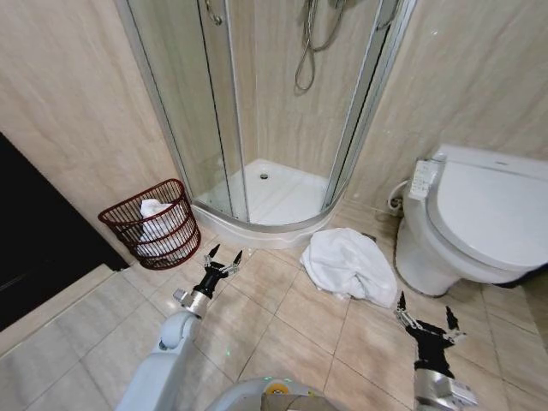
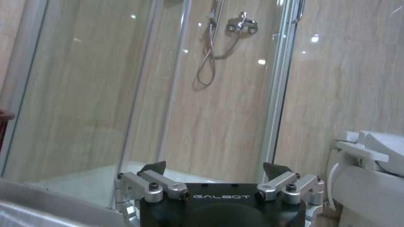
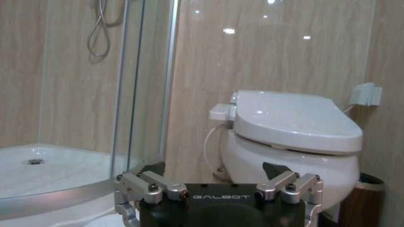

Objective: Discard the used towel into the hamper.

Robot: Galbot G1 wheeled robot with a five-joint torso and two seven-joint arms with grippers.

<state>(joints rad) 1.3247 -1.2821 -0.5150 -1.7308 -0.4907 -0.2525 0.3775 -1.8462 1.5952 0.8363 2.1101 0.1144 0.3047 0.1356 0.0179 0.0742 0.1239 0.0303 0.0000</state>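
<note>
A crumpled white towel (image 1: pixel 347 265) lies on the tiled floor in front of the shower. The hamper (image 1: pixel 151 224), a dark red wire basket, stands against the left wall with something white inside it. My left gripper (image 1: pixel 225 259) hovers open above the floor between the hamper and the towel, nothing in it. In its own wrist view the left gripper (image 2: pixel 215 168) faces the shower glass. My right gripper (image 1: pixel 425 312) is open and empty, low at the right, near the toilet and below the towel. In the right wrist view the right gripper (image 3: pixel 215 168) points at the toilet.
A glass shower cabin (image 1: pixel 274 111) with a raised white tray (image 1: pixel 287 224) fills the back middle. A white toilet (image 1: pixel 475 218) stands at the right, with a small brown bin (image 3: pixel 364 201) beside it. A dark panel (image 1: pixel 34 231) lines the left wall.
</note>
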